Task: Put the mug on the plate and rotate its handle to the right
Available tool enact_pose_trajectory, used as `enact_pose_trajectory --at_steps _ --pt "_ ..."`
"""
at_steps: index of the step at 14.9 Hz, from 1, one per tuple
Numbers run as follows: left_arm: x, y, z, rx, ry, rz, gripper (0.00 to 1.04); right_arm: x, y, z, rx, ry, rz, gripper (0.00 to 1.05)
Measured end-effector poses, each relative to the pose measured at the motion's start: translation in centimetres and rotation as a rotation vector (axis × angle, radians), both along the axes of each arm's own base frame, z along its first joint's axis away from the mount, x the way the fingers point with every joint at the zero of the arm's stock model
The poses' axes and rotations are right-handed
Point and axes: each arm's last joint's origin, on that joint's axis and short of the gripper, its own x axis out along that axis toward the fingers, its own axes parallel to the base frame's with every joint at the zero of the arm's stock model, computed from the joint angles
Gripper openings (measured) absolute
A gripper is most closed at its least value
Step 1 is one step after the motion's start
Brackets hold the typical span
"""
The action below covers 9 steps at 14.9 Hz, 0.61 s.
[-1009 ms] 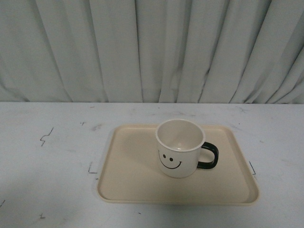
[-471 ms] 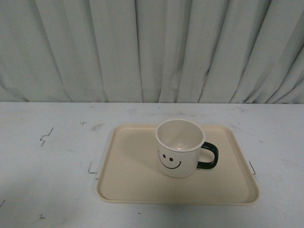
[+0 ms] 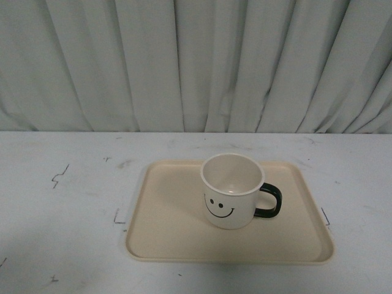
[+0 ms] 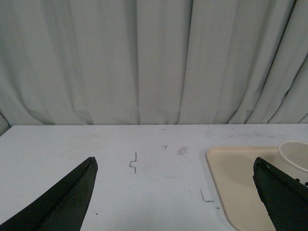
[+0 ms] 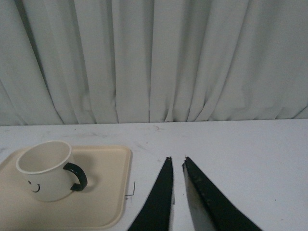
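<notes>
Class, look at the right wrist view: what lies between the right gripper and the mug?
In the right wrist view, between the right gripper and the mug lie bare plate, its rim, a small dark table mark and bare table.

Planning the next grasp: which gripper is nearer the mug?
Hard to call. The left gripper sits left of the mug, the right gripper right of it, both off the plate.

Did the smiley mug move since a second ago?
No. The mug sits at the same spot on the plate, with its handle pointing right, same as before.
</notes>
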Motion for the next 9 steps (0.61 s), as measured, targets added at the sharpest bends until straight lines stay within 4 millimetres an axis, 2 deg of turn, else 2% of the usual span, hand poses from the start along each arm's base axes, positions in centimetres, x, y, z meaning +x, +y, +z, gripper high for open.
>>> enact_pose_trajectory --at_steps 7,8,9 --pt "0.0 0.0 0.0 0.0 0.0 0.0 0.98 0.0 0.0 -0.02 0.0 0.002 0.0 0.95" --pt "0.0 0.0 0.0 0.0 0.0 0.0 0.98 0.0 0.0 -0.02 0.0 0.002 0.0 1.0" --pt "0.0 0.0 0.0 0.0 0.0 0.0 0.98 0.0 0.0 -0.02 0.0 0.002 0.0 0.98"
